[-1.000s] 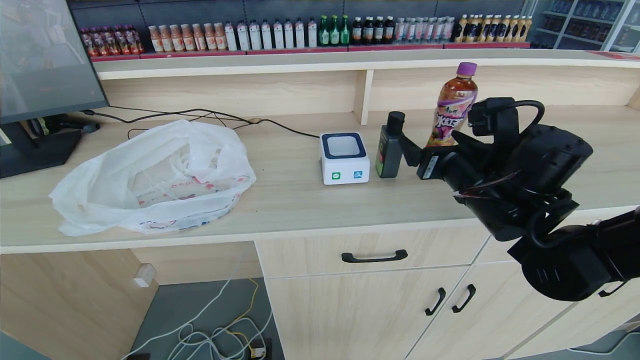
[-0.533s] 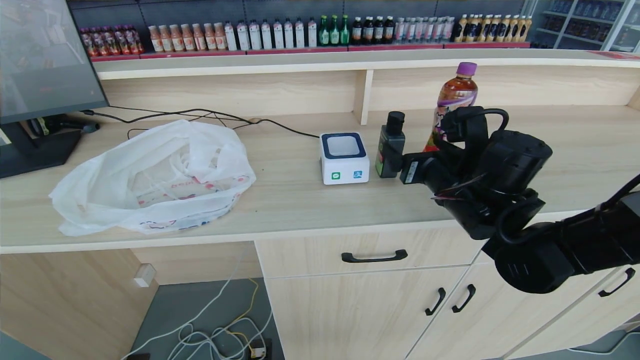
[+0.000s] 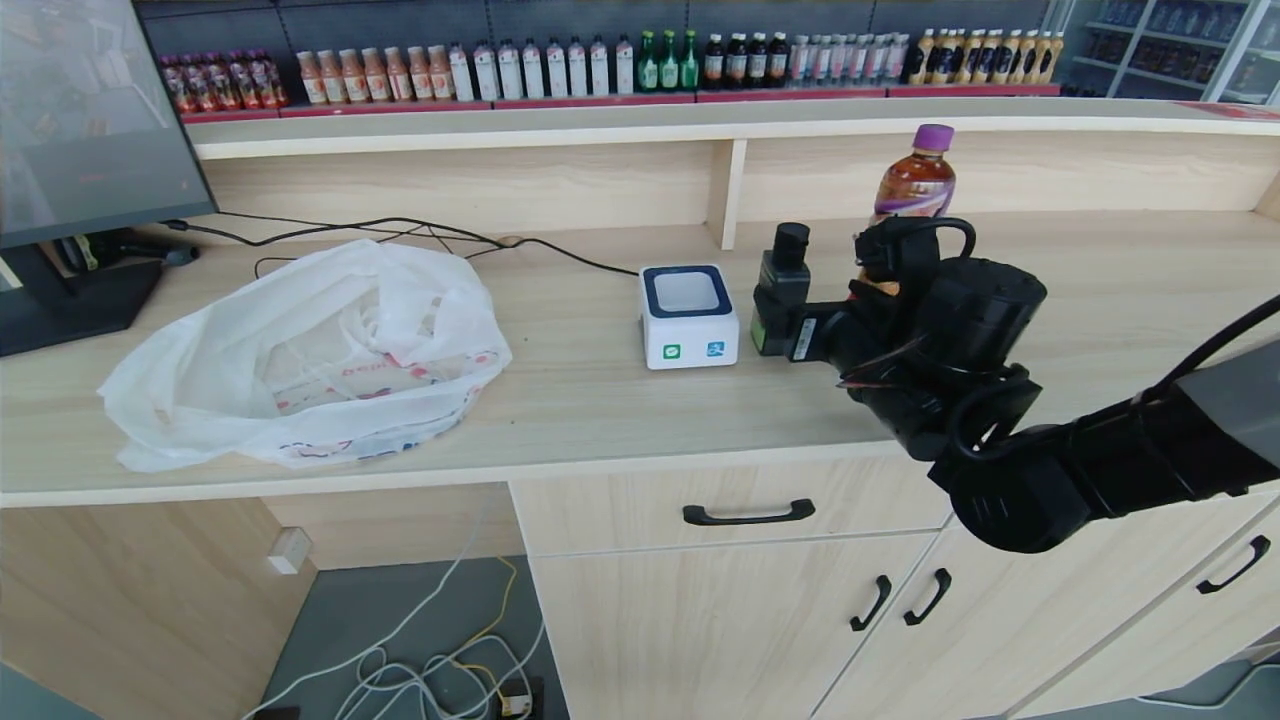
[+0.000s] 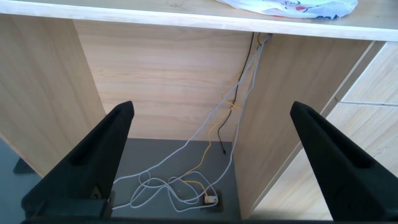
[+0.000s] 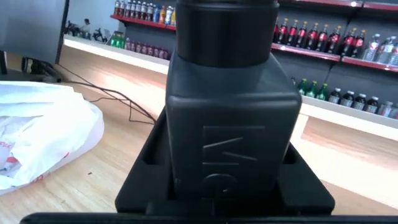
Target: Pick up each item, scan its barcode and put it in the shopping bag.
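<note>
A dark squarish bottle (image 3: 781, 275) with a black cap stands upright on the wooden counter, just right of the white scanner box (image 3: 688, 315). My right gripper (image 3: 777, 325) is open with its jaws either side of the bottle's lower body; the right wrist view has the dark bottle (image 5: 230, 124) large between the jaws. Behind it stands a tea bottle (image 3: 915, 180) with a purple cap, partly hidden by my right arm. The white shopping bag (image 3: 300, 350) lies open on the counter's left part. My left gripper (image 4: 211, 143) hangs open below counter height, holding nothing.
A monitor on a black stand (image 3: 70, 150) occupies the far left, with cables (image 3: 380, 228) trailing behind the bag. A raised shelf ledge (image 3: 730, 130) runs along the counter's back. Cabinet drawers and doors (image 3: 750, 515) sit below. Loose cables (image 4: 186, 186) lie on the floor.
My right arm has moved left and forward, bringing its gripper from beside the tea bottle to around the dark bottle. Bottles, scanner and bag have not moved.
</note>
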### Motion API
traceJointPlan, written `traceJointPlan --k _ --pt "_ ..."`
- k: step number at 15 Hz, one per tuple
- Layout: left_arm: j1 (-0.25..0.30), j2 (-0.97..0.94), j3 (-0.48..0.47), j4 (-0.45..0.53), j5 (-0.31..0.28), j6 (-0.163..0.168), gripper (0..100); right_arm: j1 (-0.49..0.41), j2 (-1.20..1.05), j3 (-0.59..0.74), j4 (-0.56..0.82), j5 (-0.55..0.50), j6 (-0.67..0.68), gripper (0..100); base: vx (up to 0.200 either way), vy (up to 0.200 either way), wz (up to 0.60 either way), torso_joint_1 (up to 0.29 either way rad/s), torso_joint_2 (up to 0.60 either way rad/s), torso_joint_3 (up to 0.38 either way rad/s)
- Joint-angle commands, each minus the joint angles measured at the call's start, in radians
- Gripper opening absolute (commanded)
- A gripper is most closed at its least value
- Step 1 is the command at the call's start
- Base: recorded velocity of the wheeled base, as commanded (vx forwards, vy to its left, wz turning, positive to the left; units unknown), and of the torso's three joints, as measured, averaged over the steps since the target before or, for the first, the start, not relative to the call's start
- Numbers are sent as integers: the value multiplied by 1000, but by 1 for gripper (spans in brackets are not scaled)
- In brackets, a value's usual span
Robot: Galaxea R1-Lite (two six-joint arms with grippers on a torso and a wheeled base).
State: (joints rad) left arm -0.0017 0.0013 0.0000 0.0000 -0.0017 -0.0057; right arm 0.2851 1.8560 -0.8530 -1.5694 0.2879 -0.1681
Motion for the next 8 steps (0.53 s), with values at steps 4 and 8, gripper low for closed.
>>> traceJointPlan --k 4,8 --pt "0 0 0 0 0 0 100 23 -47 35 -1 -58 9 0 0 0 0 0 0 0" --pt "0 0 0 0 0 0 100 112 -78 94 -1 -305 71 0 0 0 0 0 0 0"
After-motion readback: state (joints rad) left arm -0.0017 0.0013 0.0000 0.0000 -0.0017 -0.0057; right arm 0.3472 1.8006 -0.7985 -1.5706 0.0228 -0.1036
